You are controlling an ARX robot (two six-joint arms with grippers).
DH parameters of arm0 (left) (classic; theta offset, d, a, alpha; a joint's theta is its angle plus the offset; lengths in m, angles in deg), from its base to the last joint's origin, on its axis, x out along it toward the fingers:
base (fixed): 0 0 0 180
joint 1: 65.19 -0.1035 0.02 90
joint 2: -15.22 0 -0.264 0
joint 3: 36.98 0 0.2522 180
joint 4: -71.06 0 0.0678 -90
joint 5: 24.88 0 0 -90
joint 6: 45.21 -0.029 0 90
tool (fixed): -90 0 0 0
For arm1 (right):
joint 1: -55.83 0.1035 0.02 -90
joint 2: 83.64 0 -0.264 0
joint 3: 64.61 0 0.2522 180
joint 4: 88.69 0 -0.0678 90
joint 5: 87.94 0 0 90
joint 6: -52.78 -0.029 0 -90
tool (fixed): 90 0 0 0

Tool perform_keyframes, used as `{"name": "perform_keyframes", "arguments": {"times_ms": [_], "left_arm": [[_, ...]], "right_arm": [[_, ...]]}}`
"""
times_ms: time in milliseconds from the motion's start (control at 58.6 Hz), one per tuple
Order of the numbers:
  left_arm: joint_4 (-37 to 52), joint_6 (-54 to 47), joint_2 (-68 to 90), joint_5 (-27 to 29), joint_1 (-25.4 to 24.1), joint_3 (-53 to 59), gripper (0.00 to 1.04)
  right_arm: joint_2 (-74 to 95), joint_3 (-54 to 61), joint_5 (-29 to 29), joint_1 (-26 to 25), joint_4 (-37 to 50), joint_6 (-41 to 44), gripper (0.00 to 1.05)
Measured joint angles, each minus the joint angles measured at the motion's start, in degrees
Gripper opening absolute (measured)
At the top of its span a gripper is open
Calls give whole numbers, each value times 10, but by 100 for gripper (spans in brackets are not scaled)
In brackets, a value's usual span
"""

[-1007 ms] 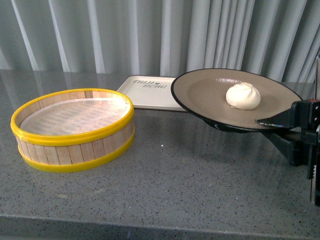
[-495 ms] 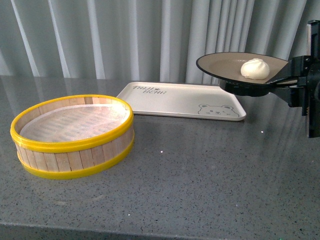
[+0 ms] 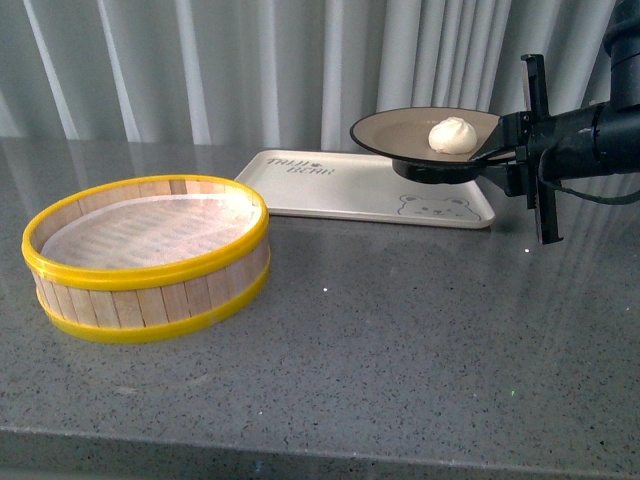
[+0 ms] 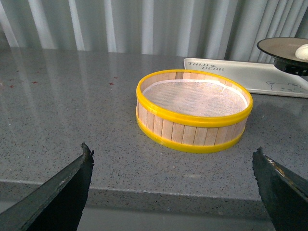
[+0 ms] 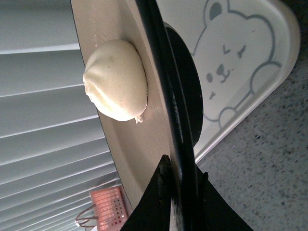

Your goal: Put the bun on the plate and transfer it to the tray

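Note:
The white bun (image 3: 453,135) sits on the tan plate with the black rim (image 3: 385,134). My right gripper (image 3: 503,148) is shut on the plate's right rim and holds it level in the air above the right end of the cream tray (image 3: 340,190). In the right wrist view the bun (image 5: 115,79) rests on the plate (image 5: 161,72), my jaws clamp its rim (image 5: 182,179), and the tray's bear drawing (image 5: 231,62) lies below. My left gripper (image 4: 173,166) is open and empty near the counter's front edge, well short of the basket.
A round wooden basket with yellow rims (image 3: 150,255), lined with white paper, stands at the left of the grey counter (image 3: 400,340); it also shows in the left wrist view (image 4: 192,108). A pleated curtain hangs behind the counter.
My right gripper has carried the plate with the bun up off the counter, then leftward and back, and it now hovers lower over the tray's right end. The basket has not moved.

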Motion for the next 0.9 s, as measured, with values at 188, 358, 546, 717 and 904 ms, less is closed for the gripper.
{"name": "perform_keyframes", "arguments": {"times_ms": [188, 358, 546, 717, 904], "left_arm": [[0, 0, 0, 0, 0, 0, 98], [0, 0, 0, 0, 0, 0, 98], [0, 0, 0, 0, 0, 0, 98], [0, 0, 0, 0, 0, 0, 98], [0, 0, 0, 0, 0, 0, 98]], "right_arm": [[43, -45, 6, -5, -15, 18, 3], [78, -88, 12, -5, -27, 28, 3], [107, -122, 16, -5, -42, 33, 3], [127, -147, 17, -5, -48, 37, 3], [138, -169, 19, -5, -59, 39, 3]]}}
